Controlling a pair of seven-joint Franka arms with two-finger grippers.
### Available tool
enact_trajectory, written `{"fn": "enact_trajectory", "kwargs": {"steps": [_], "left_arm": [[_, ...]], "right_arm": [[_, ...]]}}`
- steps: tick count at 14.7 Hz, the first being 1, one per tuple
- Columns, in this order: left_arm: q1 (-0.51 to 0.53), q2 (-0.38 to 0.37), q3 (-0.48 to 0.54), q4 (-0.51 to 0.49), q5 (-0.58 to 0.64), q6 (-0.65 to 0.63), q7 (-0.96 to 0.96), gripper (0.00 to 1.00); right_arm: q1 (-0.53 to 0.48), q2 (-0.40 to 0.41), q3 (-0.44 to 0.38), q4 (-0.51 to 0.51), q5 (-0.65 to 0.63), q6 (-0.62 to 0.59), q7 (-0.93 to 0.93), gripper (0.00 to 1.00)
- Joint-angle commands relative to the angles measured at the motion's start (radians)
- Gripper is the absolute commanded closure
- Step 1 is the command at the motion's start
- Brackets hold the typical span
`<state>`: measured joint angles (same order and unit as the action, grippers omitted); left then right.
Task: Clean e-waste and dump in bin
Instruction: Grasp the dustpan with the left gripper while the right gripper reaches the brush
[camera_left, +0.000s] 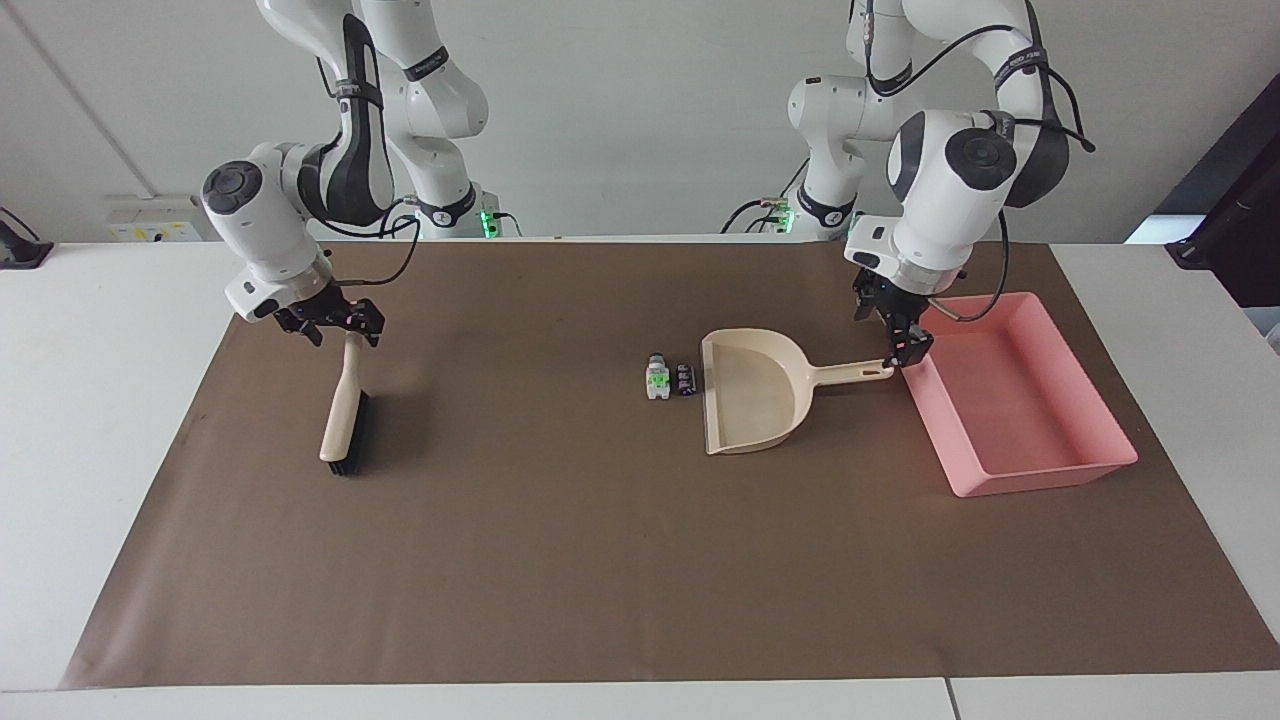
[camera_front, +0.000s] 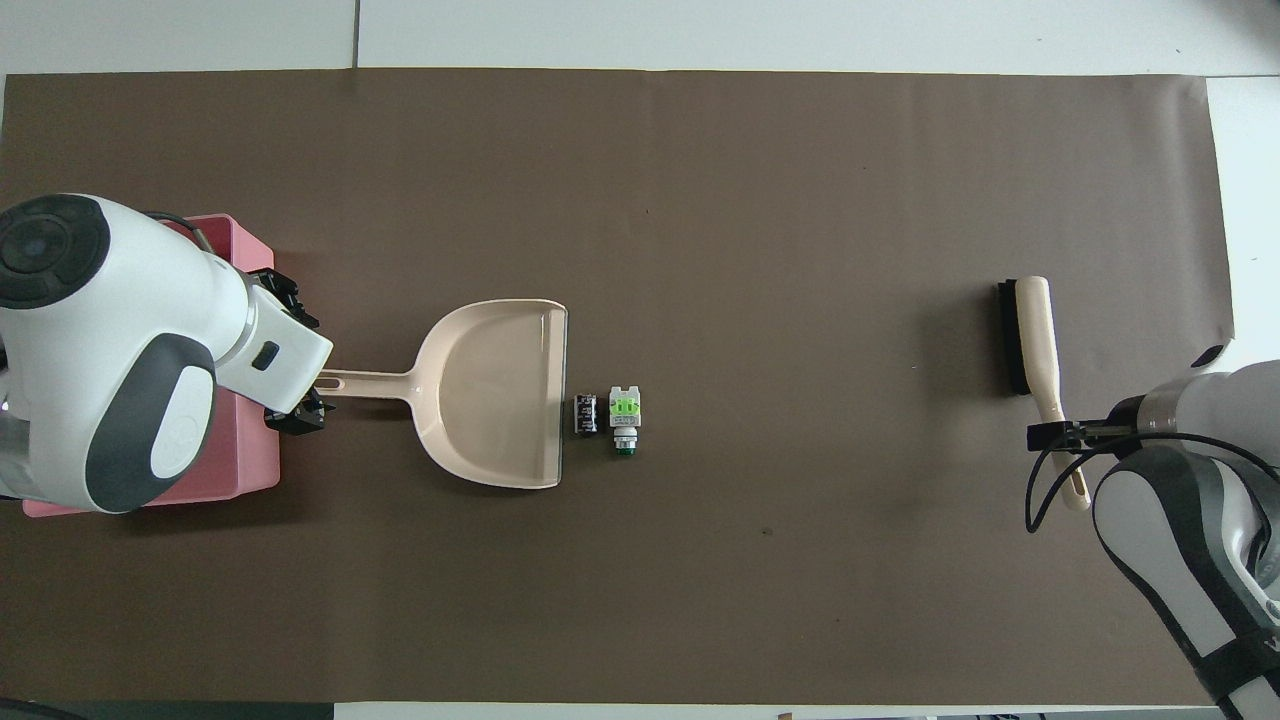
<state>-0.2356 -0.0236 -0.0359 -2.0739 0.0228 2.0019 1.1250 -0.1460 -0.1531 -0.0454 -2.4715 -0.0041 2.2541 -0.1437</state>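
No text, label, brand, number or sign can be read here. The black block (camera_front: 586, 414) beside the dustpan (camera_front: 500, 392) carries pale marks, and the white-grey piece (camera_front: 624, 413) just beside it has a bright green patch, but neither shows any letters or digits that can be made out. The dark bands on the arm links near the robot bases seem to hold small printing, too fine to read.
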Motion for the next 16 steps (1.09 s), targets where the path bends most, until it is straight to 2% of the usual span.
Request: {"fn": "enact_trajectory", "kwargs": {"steps": [1,3,4,6,7,10,11,16], "left_arm": [[-0.04,0.017,0.013,-0.058,0.055,0.078,-0.02,0.06],[-0.07,0.022,0.013,-0.116,0.141,0.128,-0.097,0.07],[-0.088,0.022,0.013,-0.153,0.155,0.18,-0.119,0.07],[-0.1,0.036,0.013,-0.163,0.17,0.199,-0.14,0.07],[-0.108,0.039,0.013,-0.163,0.186,0.199,-0.142,0.07],[-0.137,0.042,0.013,-0.189,0.221,0.202,-0.172,0.1],[-0.149,0.044,0.011,-0.19,0.25,0.209,-0.197,0.1],[-0.172,0.08,0.013,-0.19,0.272,0.242,-0.249,0.13]], "right_arm": [[-0.017,0.001,0.007,-0.018,0.027,0.029,-0.042,0.03],[-0.017,0.001,0.007,-0.018,0.027,0.027,-0.043,0.11],[-0.017,0.001,0.009,-0.018,0.027,0.027,-0.043,0.16],[-0.015,0.001,0.009,-0.018,0.027,0.024,-0.043,0.26],[-0.015,0.001,0.009,-0.018,0.033,0.025,-0.043,0.36],[-0.006,0.001,0.009,-0.018,0.059,0.019,-0.037,0.9],[-0.006,0.001,0.009,-0.018,0.07,0.019,-0.036,1.0],[0.003,0.007,0.009,0.008,0.072,-0.016,-0.028,1.0]]}}
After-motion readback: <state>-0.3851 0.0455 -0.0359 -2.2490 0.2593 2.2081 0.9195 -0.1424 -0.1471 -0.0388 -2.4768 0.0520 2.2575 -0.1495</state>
